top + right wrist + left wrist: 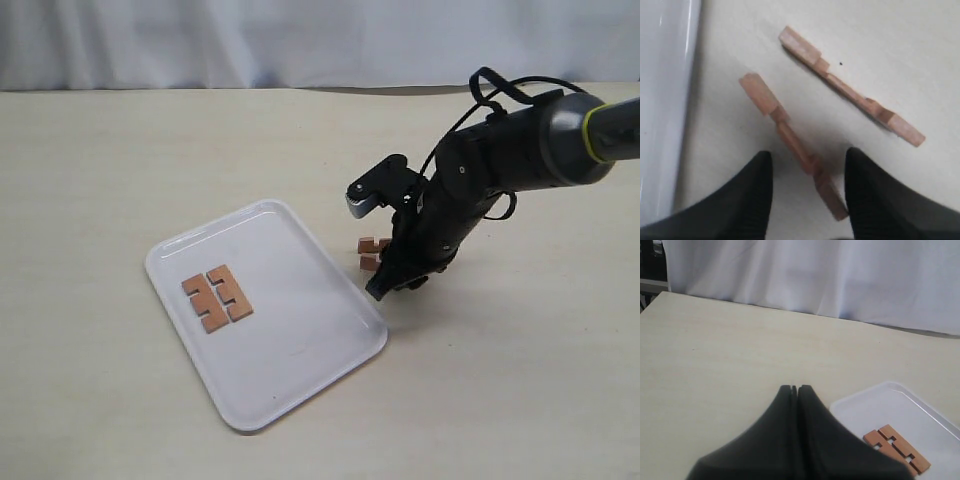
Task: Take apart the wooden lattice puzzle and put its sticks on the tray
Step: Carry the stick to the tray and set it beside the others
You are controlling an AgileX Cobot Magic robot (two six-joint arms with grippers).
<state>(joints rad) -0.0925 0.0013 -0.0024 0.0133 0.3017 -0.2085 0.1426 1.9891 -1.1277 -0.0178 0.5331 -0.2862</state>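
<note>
Outside view: the right gripper (378, 285) hangs low over two loose sticks (371, 254) in the middle of the counter (120, 150), just beside the tray (300, 330). Two more sticks (217, 297) lie flat on the tray.

Left wrist view: the left gripper (794, 388) has its jaws pressed together, holding nothing.

Right wrist view: the right jaws are spread, one on each side of a stick (790, 131). It lies slanted, so it may twist or slip out when they close. The other stick (850, 90) and the tray's rim (670, 100) are close; either could get bumped.
</note>
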